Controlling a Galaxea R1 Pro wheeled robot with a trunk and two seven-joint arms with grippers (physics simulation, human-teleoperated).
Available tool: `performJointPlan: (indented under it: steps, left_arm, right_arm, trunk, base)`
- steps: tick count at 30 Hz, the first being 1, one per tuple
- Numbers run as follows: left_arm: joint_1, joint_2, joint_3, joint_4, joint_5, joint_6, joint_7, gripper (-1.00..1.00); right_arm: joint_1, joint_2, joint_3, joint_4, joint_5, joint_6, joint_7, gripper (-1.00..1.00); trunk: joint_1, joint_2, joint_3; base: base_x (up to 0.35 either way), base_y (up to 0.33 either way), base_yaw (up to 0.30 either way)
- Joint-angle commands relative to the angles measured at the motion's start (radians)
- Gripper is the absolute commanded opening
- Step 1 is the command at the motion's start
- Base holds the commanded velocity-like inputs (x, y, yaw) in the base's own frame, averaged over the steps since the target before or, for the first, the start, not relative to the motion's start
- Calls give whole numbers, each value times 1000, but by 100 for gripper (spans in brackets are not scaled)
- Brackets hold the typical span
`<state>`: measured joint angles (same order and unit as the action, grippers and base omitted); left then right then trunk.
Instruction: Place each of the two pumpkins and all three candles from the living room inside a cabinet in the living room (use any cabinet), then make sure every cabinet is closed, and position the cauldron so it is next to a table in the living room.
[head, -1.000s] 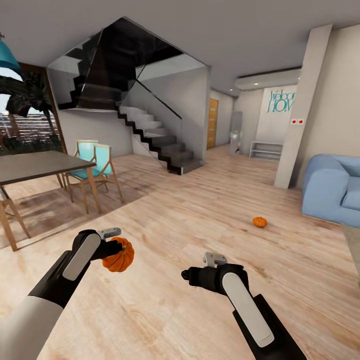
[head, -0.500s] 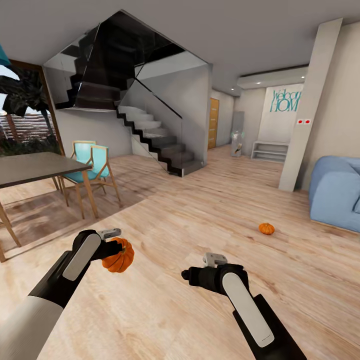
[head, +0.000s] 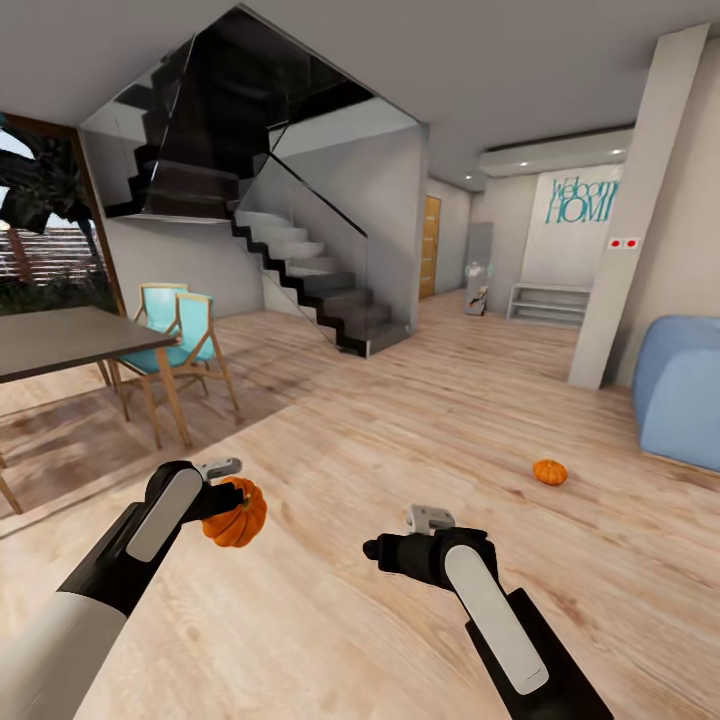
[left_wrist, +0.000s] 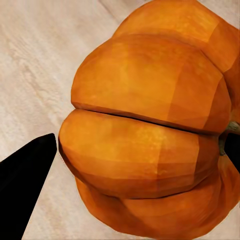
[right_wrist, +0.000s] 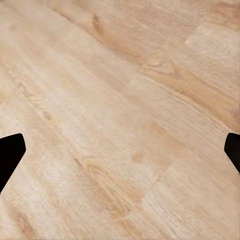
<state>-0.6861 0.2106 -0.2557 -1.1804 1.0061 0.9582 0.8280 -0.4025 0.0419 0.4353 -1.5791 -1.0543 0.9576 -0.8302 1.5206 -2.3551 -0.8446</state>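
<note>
The held pumpkin (head: 236, 512) sits pinched in the left gripper (head: 222, 490) above the wood floor (head: 400, 420); carrying it well to a cabinet means, I judge, keeping that pinch firm and the arm level while driving. Two pumpkins are in view, the second pumpkin (head: 549, 472) lying on the floor near the blue sofa (head: 680, 400). The right gripper (right_wrist: 120, 150) hangs spread and empty, and beyond stand one dining table (head: 60, 340), two teal chairs (head: 185, 330) and one staircase (head: 310, 270).

Floor (right_wrist: 125, 120): pale wood planks with knots and grain are seen, laid on a slant.
Fingertips (right_wrist: 10, 155): two black tips are seen at opposite edges, set wide apart.
Between the tips: nothing is held; bare floor is seen.
</note>
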Motion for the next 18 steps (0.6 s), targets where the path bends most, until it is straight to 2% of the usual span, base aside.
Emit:
performJointPlan:
  steps: [1, 7, 18]
  left_arm:
    - [-1, 1, -3, -1, 5, 0, 13, -100]
    - [-1, 1, -3, -1, 6, -1, 13, -100]
    - [-1, 1, -3, -1, 5, -1, 13, -100]
  right_arm:
    - [-1, 0, 0, -1, -9, 3, -10, 100]
    - [-1, 0, -1, -1, -9, 2, -10, 100]
    - [-1, 0, -1, -1, -9, 1, -10, 100]
  trunk:
    - [0, -1, -1]
    - [0, -1, -1]
    - [0, -1, -1]
  base:
    - [335, 2, 0]
    - [337, 1, -51]
    - [338, 0, -264]
